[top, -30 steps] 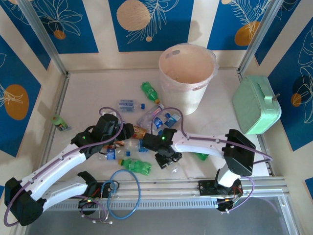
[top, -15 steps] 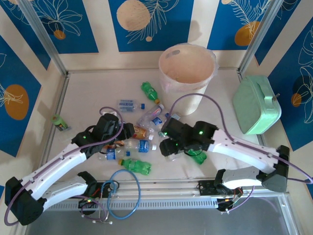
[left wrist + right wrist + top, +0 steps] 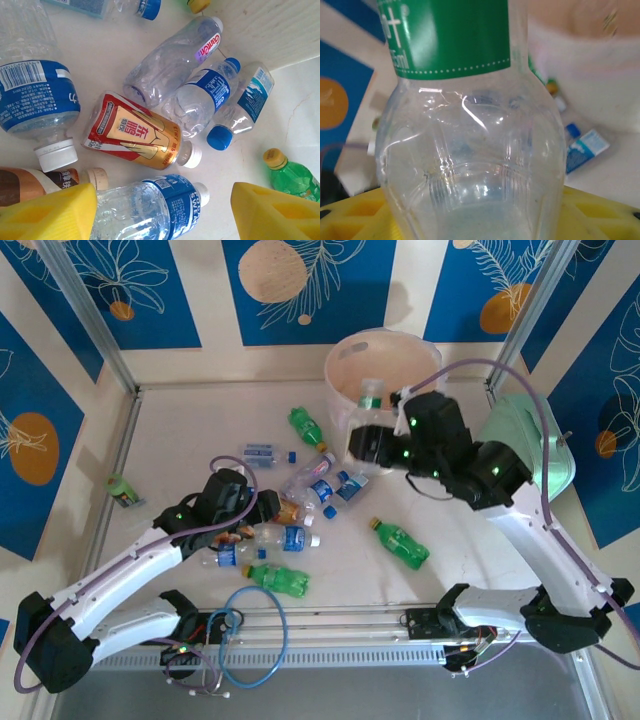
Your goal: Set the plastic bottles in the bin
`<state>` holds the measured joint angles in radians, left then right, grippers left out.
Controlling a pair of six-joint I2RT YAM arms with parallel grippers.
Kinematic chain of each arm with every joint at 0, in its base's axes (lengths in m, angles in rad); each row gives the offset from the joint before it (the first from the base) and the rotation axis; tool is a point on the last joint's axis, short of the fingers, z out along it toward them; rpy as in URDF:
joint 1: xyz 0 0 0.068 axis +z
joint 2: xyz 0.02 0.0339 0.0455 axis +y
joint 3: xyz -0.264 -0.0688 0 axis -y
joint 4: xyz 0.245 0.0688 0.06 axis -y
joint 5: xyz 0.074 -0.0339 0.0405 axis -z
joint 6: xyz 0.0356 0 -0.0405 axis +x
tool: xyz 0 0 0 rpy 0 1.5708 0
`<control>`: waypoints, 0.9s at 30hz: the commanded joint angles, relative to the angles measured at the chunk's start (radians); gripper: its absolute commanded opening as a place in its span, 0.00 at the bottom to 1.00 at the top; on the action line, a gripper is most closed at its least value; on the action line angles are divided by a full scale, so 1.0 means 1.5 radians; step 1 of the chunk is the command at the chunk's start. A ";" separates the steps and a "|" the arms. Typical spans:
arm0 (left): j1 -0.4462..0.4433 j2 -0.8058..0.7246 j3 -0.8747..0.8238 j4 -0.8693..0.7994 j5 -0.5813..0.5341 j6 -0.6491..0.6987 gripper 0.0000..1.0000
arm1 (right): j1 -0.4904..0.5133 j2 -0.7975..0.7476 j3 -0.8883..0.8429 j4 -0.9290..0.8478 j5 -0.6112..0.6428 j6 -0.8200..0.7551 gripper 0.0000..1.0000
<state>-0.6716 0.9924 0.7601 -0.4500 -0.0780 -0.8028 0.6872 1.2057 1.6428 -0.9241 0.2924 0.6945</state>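
swung up from the table (image 3: 190,420) to the bin (image 3: 335,365) rim just now: right claw (image 3: 375,435) pinching a green-label bottle (image 3: 370,397), ready to drop. left claw (image 3: 162,212) open over the pile (image 3: 300,510).

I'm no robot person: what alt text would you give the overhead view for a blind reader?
The right gripper holds a clear green-labelled bottle at the near rim of the tall pale bin. The left gripper, open, hovers over loose plastic bottles scattered on the white table.
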 commanded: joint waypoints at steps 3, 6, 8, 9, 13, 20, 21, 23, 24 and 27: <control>0.006 -0.001 0.031 -0.011 0.013 0.022 0.71 | -0.088 0.076 0.108 0.039 -0.059 -0.019 0.62; 0.006 -0.002 0.037 -0.016 0.013 0.027 0.71 | -0.141 0.128 0.170 0.029 -0.069 -0.012 0.62; 0.006 -0.004 0.038 -0.018 0.013 0.030 0.71 | -0.175 0.155 0.192 0.026 -0.079 -0.004 0.62; 0.006 -0.005 0.038 -0.018 0.014 0.031 0.71 | -0.194 0.167 0.196 0.031 -0.094 0.000 0.62; 0.006 -0.004 0.034 -0.016 0.015 0.035 0.71 | -0.251 0.214 0.210 0.043 -0.132 0.014 0.63; 0.007 0.012 0.040 -0.008 0.029 0.040 0.71 | -0.288 0.289 0.244 0.056 -0.161 0.003 0.65; 0.006 0.011 0.041 -0.008 0.027 0.040 0.71 | -0.294 0.298 0.251 0.053 -0.165 0.004 0.66; 0.006 0.009 0.041 -0.009 0.025 0.040 0.71 | -0.302 0.314 0.259 0.047 -0.171 0.004 0.68; 0.006 0.006 0.041 -0.010 0.024 0.040 0.71 | -0.304 0.319 0.259 0.046 -0.172 0.003 0.70; 0.006 -0.001 0.037 -0.014 0.018 0.034 0.71 | -0.307 0.319 0.252 0.053 -0.172 0.000 0.77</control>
<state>-0.6712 1.0092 0.7940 -0.4576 -0.0528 -0.7578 0.2333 1.6909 1.9945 -0.8642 0.0692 0.7078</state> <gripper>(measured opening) 0.711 0.760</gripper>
